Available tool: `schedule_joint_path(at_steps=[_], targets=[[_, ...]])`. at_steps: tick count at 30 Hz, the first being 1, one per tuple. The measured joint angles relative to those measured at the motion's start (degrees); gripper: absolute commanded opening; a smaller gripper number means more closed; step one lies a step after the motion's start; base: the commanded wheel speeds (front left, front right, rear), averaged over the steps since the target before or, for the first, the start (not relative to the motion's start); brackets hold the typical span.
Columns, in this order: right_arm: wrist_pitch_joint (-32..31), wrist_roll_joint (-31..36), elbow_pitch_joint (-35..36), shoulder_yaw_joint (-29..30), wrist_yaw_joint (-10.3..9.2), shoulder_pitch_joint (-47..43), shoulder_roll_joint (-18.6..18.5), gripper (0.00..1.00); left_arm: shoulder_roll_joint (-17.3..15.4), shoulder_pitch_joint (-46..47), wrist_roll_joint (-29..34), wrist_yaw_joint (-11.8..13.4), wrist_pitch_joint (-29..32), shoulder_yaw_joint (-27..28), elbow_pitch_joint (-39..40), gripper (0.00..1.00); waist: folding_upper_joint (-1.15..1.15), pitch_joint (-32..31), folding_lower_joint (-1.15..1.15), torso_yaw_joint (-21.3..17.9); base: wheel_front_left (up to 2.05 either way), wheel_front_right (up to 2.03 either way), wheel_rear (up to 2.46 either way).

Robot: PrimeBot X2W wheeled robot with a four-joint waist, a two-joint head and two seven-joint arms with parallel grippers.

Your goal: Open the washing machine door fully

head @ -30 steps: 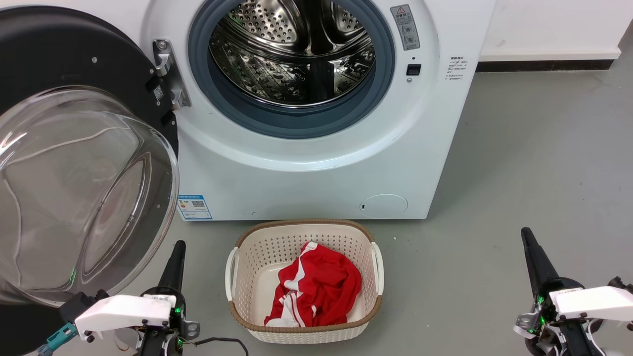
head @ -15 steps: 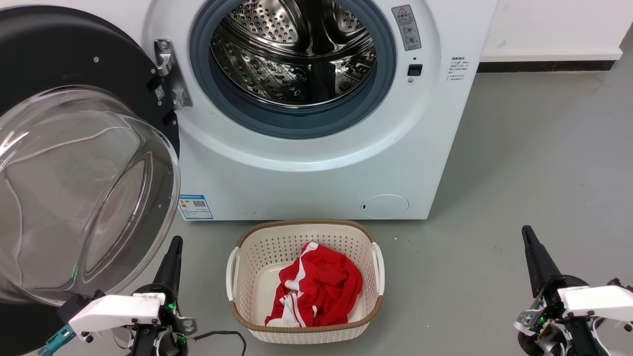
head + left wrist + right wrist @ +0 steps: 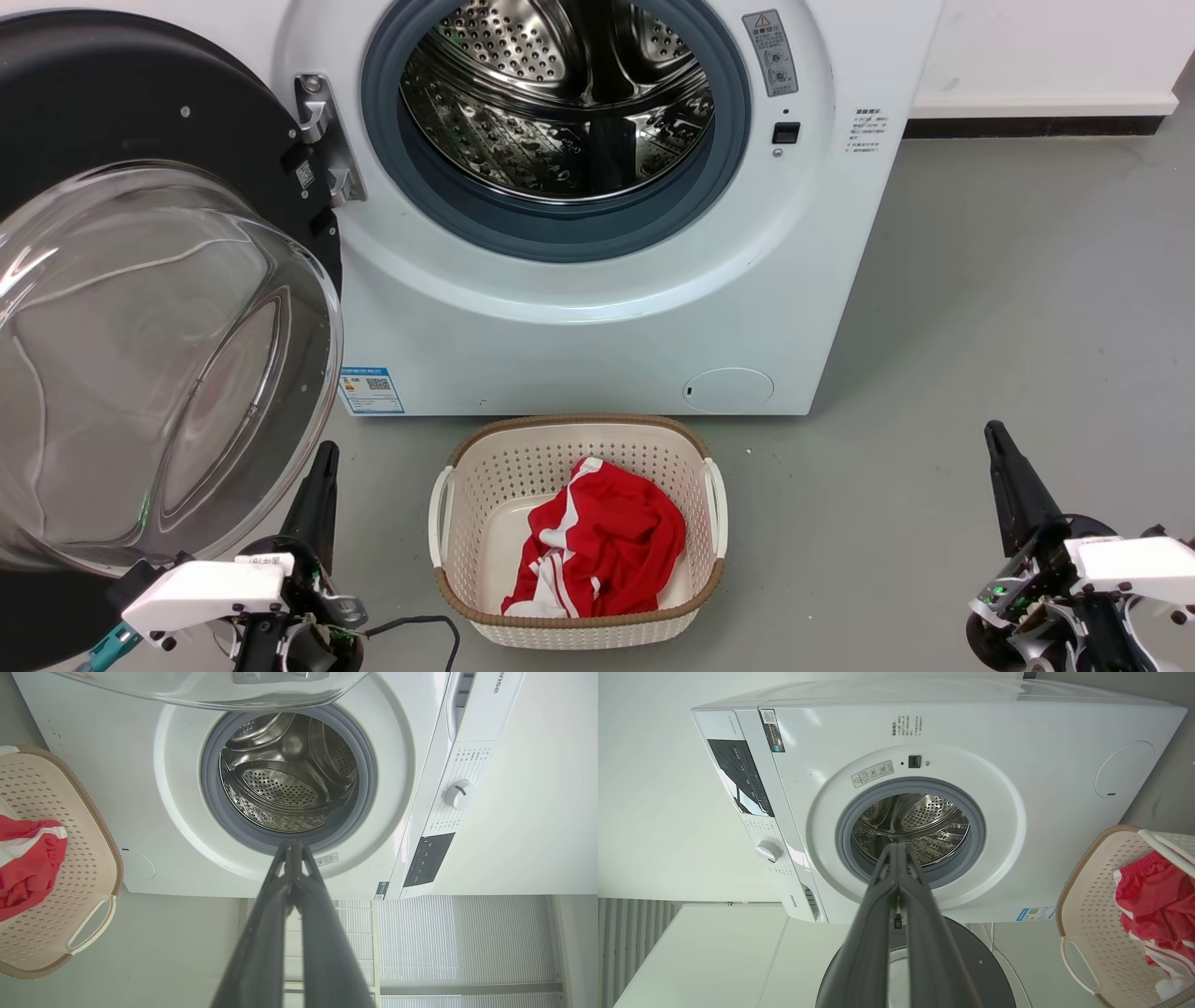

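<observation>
your washing machine door point(image 3: 159, 327) stands swung wide to the left of the washing machine point(image 3: 597, 336), glass bowl facing you, steel drum point(image 3: 560, 103) exposed. your left gripper point(image 3: 324, 462) sits just beside the door's lower edge, fingers pressed together on nothing; you cannot tell whether it touches the glass. your right gripper point(image 3: 999, 448) is low at the right, well apart from the machine, likewise closed and empty. a cream basket point(image 3: 485, 446) holding a red garment point(image 3: 602, 541) stands before the machine
</observation>
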State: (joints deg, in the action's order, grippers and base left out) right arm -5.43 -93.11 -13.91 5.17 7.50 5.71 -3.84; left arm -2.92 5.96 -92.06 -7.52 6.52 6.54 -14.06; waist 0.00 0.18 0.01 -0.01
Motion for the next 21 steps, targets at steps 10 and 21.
schedule_joint_path(at_steps=[10,21], targets=[[-0.2,-0.2,-0.1,0.2,-0.01,0.0,0.1,0.00,0.0,0.0,-0.3,0.0,0.1,0.1,0.0,0.00,0.00,0.0,0.00,0.0,0.00,0.00,0.00],[-0.3,-0.2,-0.1,0.4,0.00,0.1,0.2,0.00,0.0,0.0,-0.3,0.0,0.1,0.1,0.0,0.00,0.00,0.0,-0.01,0.0,0.00,0.00,0.00]])
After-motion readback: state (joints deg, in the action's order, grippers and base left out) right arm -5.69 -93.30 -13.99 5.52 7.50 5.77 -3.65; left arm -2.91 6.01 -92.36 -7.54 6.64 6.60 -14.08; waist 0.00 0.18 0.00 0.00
